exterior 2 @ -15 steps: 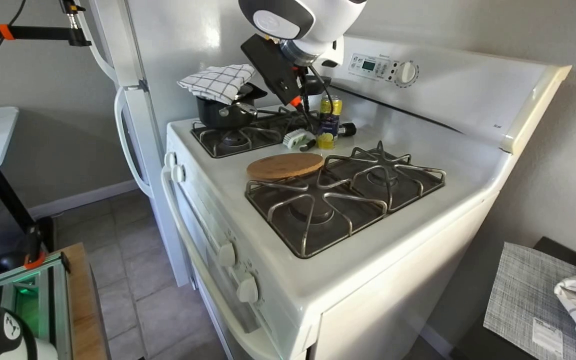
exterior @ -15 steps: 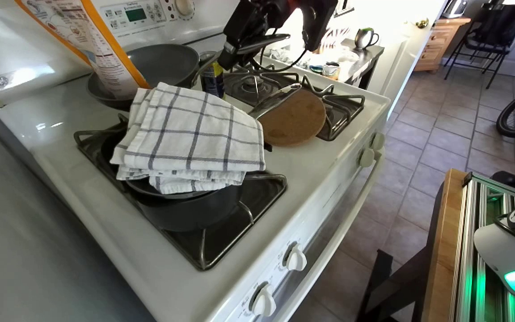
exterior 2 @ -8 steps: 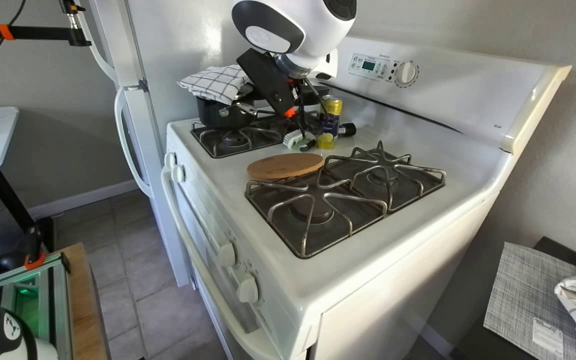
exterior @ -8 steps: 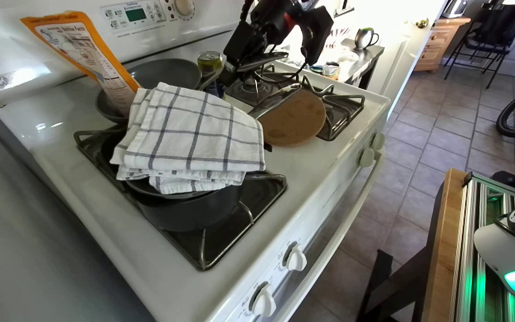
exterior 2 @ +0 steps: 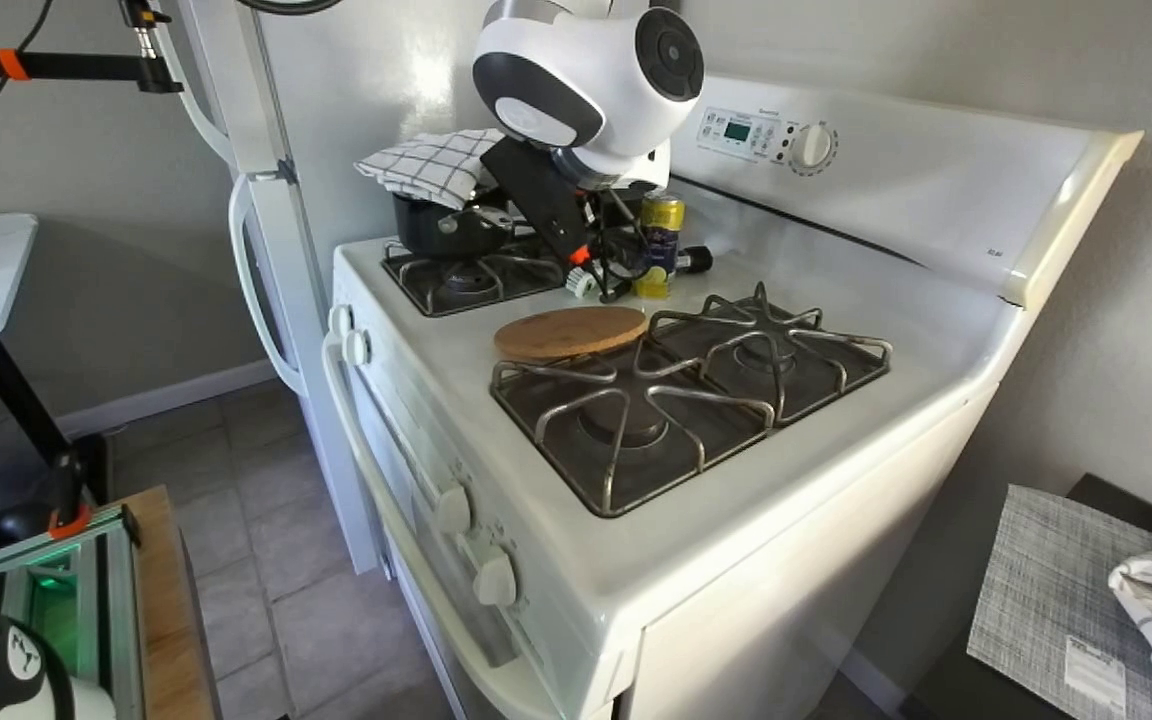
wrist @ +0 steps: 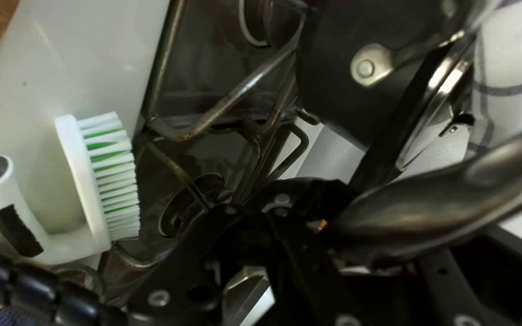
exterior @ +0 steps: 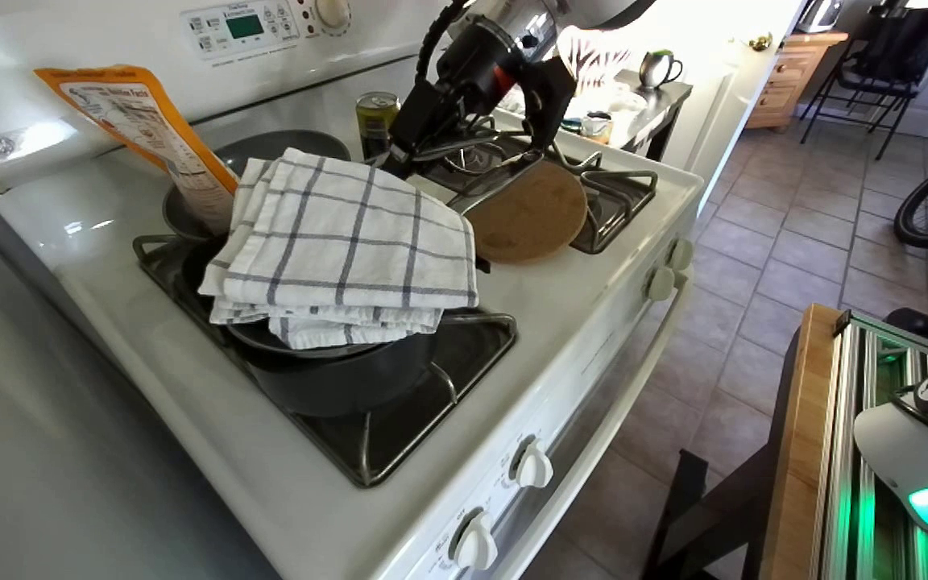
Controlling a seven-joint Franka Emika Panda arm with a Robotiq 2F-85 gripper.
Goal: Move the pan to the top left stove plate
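Pan [exterior: 287,143] w/ pkg [exterior: 150,133] inside is just behind the towel [exterior: 343,234]; tool [exterior: 396,155] is clenched on pan's handle [wrist: 447,203], which runs along towel's back edge. Prob. next: set down on top L plate [wrist: 220,156], also behind towel; can't see contact.

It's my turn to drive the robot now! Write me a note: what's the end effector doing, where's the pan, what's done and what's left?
End effector: looks shut on the handle of the pan.
Pan: at the back left of the stove, partly hidden by the checked cloth, an orange-edged bag leaning in it.
Top left stove plate: the back left grate, partly visible in the wrist view.
Done: handle gripped. I can't tell if the pan rests on the plate; its underside is hidden.
Left: probably settle it there, release, back away gently so the bag won't tip.
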